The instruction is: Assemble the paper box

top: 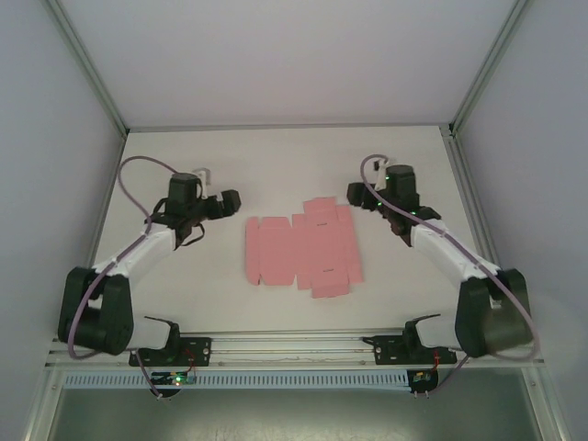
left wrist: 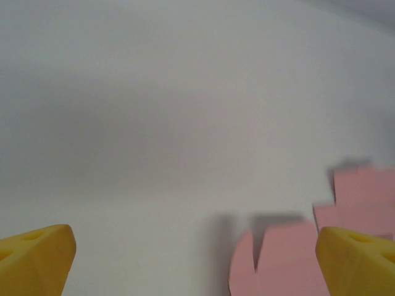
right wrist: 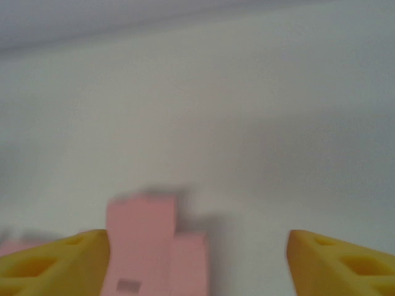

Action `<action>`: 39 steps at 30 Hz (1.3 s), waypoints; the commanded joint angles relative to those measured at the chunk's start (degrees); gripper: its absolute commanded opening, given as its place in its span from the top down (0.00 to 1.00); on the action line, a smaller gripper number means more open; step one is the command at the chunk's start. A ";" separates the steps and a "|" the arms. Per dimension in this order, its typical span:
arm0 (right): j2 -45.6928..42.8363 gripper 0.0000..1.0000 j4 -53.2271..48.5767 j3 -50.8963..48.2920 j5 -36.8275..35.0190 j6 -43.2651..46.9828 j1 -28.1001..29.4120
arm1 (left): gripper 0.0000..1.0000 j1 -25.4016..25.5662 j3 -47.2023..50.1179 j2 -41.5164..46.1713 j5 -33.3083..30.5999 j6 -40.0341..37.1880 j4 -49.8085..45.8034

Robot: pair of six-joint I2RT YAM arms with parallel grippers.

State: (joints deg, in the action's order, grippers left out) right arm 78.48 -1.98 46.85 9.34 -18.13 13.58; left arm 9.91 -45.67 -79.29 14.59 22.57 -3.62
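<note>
The paper box [top: 301, 246] lies flat on the tabletop [top: 276, 156]. My left end effector [top: 227, 200] is left of it, my right end effector [top: 355, 194] right, both spread apart and empty.

The paper box [top: 299, 250] is plain pink, the table [top: 202, 294] white, the end effector fingertips [left wrist: 37, 259] yellow.

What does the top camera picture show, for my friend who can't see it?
A flat pink die-cut card sheet lies unfolded in the middle of a white table. The left tool and the right tool are at either side of it.
</note>
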 commanded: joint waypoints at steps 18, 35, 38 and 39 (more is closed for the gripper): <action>17.33 0.57 0.32 -4.88 6.52 -4.42 2.45 | 0.07 6.11 0.97 -12.58 27.75 3.14 1.28; -3.92 0.26 -0.21 -6.60 32.20 6.55 -10.47 | 1.00 6.81 2.57 0.45 37.40 9.31 18.39; -7.61 0.23 -0.13 -8.02 39.60 10.22 -13.48 | 1.00 6.87 3.79 5.34 38.41 12.33 22.11; -8.10 0.23 1.15 -8.82 42.63 10.51 -14.37 | 1.00 6.85 4.56 7.09 38.17 13.15 23.57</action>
State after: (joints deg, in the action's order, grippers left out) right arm 71.68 -0.56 40.49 39.83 -12.84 0.95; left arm 16.40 -43.07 -76.09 49.65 32.27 12.58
